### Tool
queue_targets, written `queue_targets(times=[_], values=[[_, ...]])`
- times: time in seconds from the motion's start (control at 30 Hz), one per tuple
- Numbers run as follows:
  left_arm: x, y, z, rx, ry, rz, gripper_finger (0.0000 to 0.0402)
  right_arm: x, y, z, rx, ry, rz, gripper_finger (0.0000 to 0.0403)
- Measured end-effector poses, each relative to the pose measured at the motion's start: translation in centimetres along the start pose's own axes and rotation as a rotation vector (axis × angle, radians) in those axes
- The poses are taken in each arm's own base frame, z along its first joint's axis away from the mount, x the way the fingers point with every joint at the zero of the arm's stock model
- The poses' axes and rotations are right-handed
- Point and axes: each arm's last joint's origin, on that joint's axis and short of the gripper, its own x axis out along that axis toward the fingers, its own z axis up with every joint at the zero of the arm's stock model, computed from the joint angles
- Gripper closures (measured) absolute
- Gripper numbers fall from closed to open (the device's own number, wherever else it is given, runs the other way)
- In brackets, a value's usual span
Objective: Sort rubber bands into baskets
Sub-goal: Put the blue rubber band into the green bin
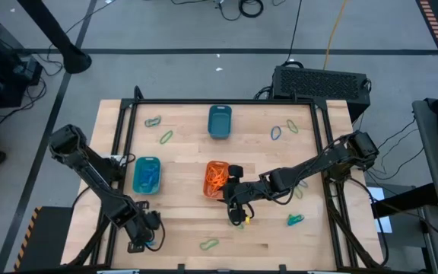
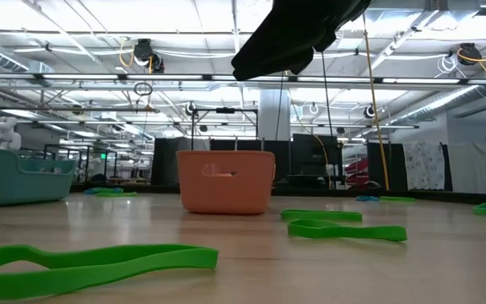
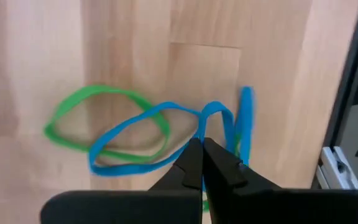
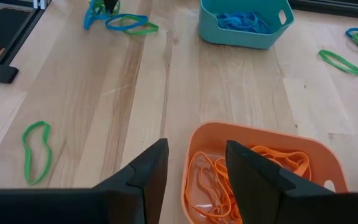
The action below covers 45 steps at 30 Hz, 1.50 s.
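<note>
A thin blue rubber band lies on the pale wooden tabletop at its near left corner, overlapping a thin green rubber band. The left gripper stands over them with its jaws fully closed, pinching the blue loop.

The lighter turquoise rectangular plastic basket sits just beyond, holding blue bands. The orange rectangular plastic basket stands mid-table with orange bands inside. The dark teal basket stands at the far edge.

The right gripper hovers at the orange basket's near rim, jaws apart, holding nothing. Loose green bands and blue bands are scattered about the tabletop.
</note>
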Motion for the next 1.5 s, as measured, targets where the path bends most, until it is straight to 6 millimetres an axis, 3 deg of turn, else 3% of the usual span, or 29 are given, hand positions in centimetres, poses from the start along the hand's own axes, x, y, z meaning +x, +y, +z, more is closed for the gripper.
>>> queue_targets(times=[0.33,0.6,0.87,1.2,1.37,1.5], values=[[-3.7,0.5,-0.7,-0.044,-0.103,-0.052,0.04,0.0,0.0,0.0,0.0,0.0,0.0,0.025],[-4.7,1.4,-1.4,-0.104,-0.088,0.003,0.0401,0.0,0.0,0.0,-0.001,0.001,0.0,0.025],[-5.5,0.8,-1.5,-0.149,-0.003,-0.053,0.0401,0.0,0.0,0.0,-0.001,0.001,0.0,0.025],[-9.3,-0.5,-1.3,-0.151,-0.02,0.01,0.0401,0.0,0.0,0.0,-0.001,0.002,-0.001,0.025],[-9.6,-0.1,-1.3,-0.155,-0.058,0.082,0.0401,0.0,0.0,0.0,-0.001,0.003,-0.001,0.025],[-7.8,0.5,-1.3,-0.186,-0.047,0.162,0.0401,0.0,0.0,0.0,-0.001,0.003,0.0,0.025]])
